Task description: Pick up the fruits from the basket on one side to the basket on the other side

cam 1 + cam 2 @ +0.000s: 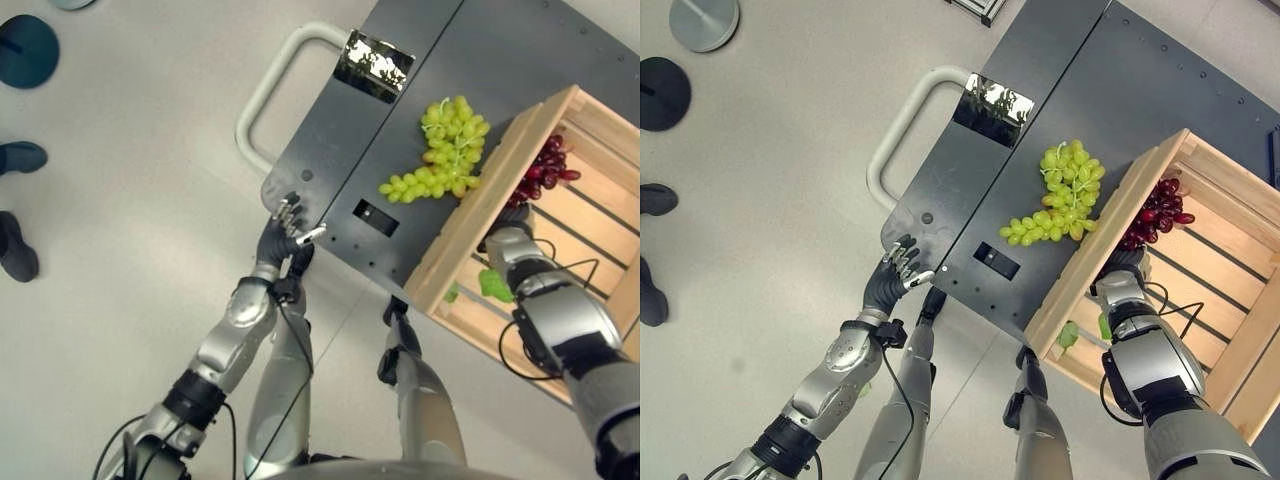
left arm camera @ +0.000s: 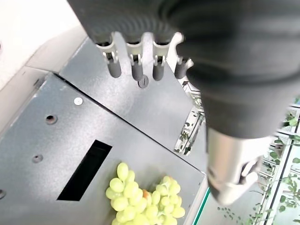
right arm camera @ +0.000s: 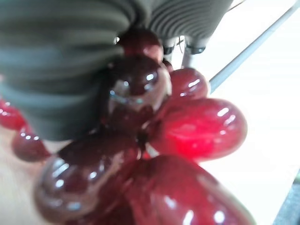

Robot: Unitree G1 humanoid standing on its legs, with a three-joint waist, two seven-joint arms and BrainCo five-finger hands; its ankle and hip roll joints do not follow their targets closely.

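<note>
— Two bunches, where? Your right robot hand [image 1: 1127, 262] is buried in the red grapes [image 1: 1152, 218] inside the wooden crate [image 1: 1230, 255]; its grip I cannot tell.
— Left robot hand [image 1: 893, 275]?
— Released, hovering near the surface [image 1: 1040, 90] edge; green grapes [image 1: 1058, 200] lie beside the crate.

Premises appear to be a robot test lab or workshop, not a home. Flooring is bare, pale grey and thinly seamed. The work surface is a dark grey metal platform cart [image 1: 480, 70] with bolt holes and a pale tubular push handle [image 1: 275, 85]. Round dark stand bases [image 1: 662, 92] sit on the floor nearby. A person's dark shoes [image 1: 18, 245] stand at the edge, suggesting supervised operation
</note>
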